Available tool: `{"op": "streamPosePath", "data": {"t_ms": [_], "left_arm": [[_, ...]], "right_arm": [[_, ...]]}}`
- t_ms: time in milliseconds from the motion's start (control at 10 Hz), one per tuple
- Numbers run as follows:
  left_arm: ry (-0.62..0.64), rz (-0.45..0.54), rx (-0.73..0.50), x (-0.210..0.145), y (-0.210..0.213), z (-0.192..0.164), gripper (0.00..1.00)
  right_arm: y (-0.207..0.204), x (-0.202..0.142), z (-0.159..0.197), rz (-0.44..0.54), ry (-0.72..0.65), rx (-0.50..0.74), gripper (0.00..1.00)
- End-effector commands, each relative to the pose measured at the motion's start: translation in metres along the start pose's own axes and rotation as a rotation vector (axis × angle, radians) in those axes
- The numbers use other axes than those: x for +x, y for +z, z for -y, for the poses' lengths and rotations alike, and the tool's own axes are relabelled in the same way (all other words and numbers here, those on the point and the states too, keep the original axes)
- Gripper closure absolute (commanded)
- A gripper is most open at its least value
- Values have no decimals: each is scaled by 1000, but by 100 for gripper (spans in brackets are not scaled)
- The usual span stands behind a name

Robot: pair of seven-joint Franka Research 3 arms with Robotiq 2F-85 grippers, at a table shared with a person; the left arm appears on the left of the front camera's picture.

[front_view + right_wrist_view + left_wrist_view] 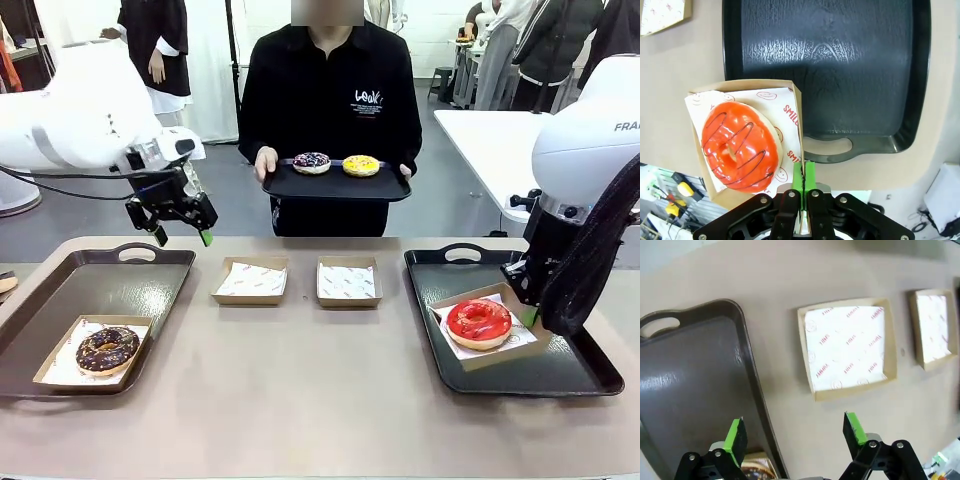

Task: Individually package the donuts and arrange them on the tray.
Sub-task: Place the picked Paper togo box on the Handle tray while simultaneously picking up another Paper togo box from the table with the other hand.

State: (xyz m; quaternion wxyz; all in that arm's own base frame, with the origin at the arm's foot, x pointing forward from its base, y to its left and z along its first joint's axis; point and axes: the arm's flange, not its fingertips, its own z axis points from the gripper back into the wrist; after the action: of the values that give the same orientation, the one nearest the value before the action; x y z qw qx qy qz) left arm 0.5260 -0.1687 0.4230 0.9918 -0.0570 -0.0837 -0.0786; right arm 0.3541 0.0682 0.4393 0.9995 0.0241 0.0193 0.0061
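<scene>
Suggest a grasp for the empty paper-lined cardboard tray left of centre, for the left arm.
Probably pinch a side wall of the empty paper-lined cardboard tray from above, one finger inside, one outside. It lies flat and shallow, so only the thin upright rim offers purchase. The open left gripper hangs nearby; the right gripper pinches the red donut's cardboard tray likewise.
</scene>
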Motion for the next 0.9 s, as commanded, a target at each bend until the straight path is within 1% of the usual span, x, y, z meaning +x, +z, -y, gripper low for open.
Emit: {"op": "streamPosePath", "data": {"t_ms": [0,100,300,500,600,800], "left_arm": [[37,25,85,14,-20,10,0],[44,34,107,16,-31,16,0],[48,30,103,17,-50,24,0],[30,46,19,17,-47,28,0],[26,14,74,12,-52,21,0],[26,14,74,12,-52,21,0]], "right_arm": [[2,1,0,-3,0,0,99],[2,1,0,-3,0,0,99],[2,1,0,-3,0,0,99],[2,1,0,-3,0,0,99],[2,1,0,-3,0,0,99],[2,1,0,-3,0,0,99]]}}
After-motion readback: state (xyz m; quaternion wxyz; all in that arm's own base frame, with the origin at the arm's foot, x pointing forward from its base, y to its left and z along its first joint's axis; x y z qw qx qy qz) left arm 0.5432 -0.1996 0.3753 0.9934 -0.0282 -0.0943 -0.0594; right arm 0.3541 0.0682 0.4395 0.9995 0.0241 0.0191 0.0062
